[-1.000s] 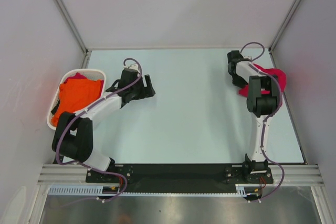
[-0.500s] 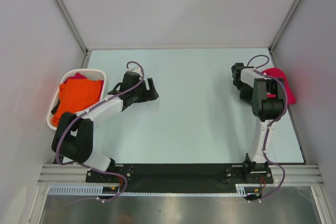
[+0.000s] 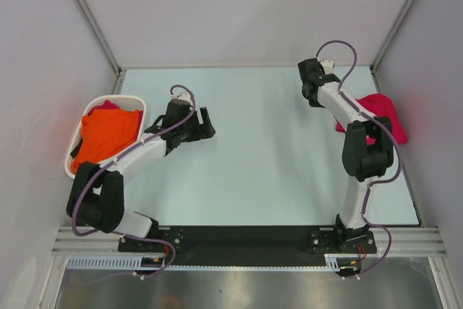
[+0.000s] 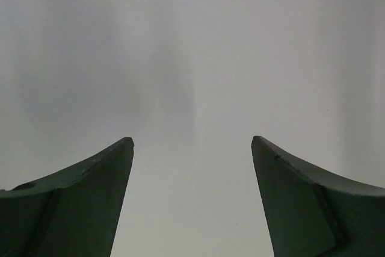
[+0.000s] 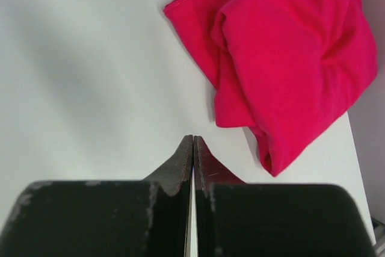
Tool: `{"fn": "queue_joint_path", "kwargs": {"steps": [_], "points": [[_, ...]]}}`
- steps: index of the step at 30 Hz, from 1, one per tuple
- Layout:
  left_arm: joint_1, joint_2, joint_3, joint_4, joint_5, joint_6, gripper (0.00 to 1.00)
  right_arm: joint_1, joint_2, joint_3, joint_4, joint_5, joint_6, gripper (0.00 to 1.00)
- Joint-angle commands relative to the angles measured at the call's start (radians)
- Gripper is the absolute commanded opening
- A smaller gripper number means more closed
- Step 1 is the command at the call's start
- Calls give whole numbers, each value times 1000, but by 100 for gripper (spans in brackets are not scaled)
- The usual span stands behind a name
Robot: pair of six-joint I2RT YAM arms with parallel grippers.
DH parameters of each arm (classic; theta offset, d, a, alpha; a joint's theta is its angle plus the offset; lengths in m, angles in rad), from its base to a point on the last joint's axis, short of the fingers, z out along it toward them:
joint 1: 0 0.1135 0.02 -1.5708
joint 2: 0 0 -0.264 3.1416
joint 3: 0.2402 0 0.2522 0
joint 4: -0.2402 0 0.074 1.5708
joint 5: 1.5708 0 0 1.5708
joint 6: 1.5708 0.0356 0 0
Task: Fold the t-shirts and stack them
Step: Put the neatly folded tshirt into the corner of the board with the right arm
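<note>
A crumpled crimson t-shirt (image 3: 377, 116) lies on the table by the right wall, and in the right wrist view the same t-shirt (image 5: 289, 58) shows ahead and to the right of the fingertips. My right gripper (image 3: 311, 88) (image 5: 194, 138) hangs left of the shirt, shut on nothing and apart from the cloth. The orange t-shirt (image 3: 105, 135) is bunched in the white basket (image 3: 71, 168) at the left. Just right of the basket, my left gripper (image 3: 206, 124) (image 4: 192, 141) stands open over bare table.
A strip of red cloth (image 3: 107, 106) shows at the basket's back rim. Grey walls close the table on the left, back and right. The right table edge (image 5: 361, 167) runs close beside the crimson shirt.
My right wrist swung away from the crimson shirt toward the back left. The shirt now lies uncovered by the right wall. My left arm has barely moved.
</note>
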Motion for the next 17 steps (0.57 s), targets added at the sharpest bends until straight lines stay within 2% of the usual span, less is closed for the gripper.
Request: {"fn": "queue_joint_path", "kwargs": {"steps": [1,2,5,7,8,9,10,14,15,17], "points": [[-6,-44,0,-29,-36,6,86,-15,148,54,-21,11,3,0],[-6,-44,-5,-31,-36,8,86,-17,171,60,-18,-3,3,1],[-6,-50,-18,-22,-65,6,86,3,150,53,32,-180,-43,8],[-9,-59,-29,-6,-66,6,87,19,114,18,91,-360,-54,15],[-10,-65,-40,0,-72,8,87,34,84,-8,118,-477,-57,36],[-15,-70,-46,6,-81,8,88,43,17,-39,197,-527,-55,70],[-18,-85,-49,12,-99,6,89,54,-30,-123,245,-565,-48,99],[-42,-143,-84,38,-145,36,99,71,-228,-331,506,-817,3,100],[-47,-157,-95,46,-139,39,99,69,-258,-364,569,-831,6,100],[-53,-171,-104,64,-141,43,100,105,-311,-404,554,-718,-26,100]]}}
